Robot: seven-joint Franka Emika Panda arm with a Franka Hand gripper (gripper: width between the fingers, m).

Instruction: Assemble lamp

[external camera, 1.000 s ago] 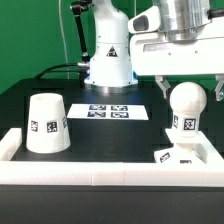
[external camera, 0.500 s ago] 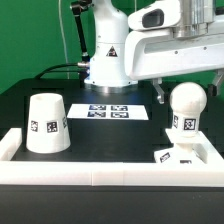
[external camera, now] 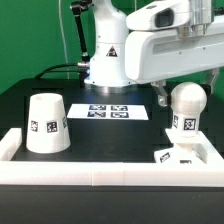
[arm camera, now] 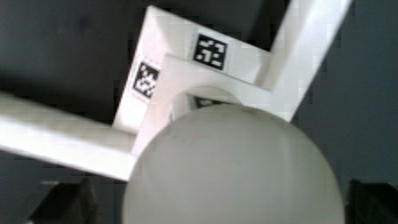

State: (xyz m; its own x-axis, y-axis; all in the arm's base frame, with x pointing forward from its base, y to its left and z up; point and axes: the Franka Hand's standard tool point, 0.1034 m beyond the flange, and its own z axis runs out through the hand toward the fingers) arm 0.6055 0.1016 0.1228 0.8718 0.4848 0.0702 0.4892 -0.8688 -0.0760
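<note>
Lamp assembly, bulb stage. The bulb (external camera: 186, 100) stands upright on the flat square base (external camera: 170, 156), which lies in the corner of the white rail (external camera: 100, 180) at the exterior view's right. Whether its neck is fully seated cannot be told from either view. The gripper (external camera: 188, 90) hangs over the globe with its jaws spread. One dark finger (external camera: 160, 97) shows just beside the bulb on the exterior view's left without touching it. In the wrist view a gap shows between the globe and the fingertips, so nothing is grasped. The shade (external camera: 45, 122) rests mouth-down on the black table (external camera: 110, 135), well apart at the exterior view's left. The marker board (external camera: 112, 110) lies between the shade and the robot's pedestal.

Likely hazards from here:
- The globe is round and smooth, so jaws closing above or below its widest part would probably squeeze it out of the grip.
- A closure off centre would let one finger land first and tip the bulb or drag the loose base along the rail.
- Any twist applied to the bulb may turn the base with it, since nothing visibly holds the base down.
</note>
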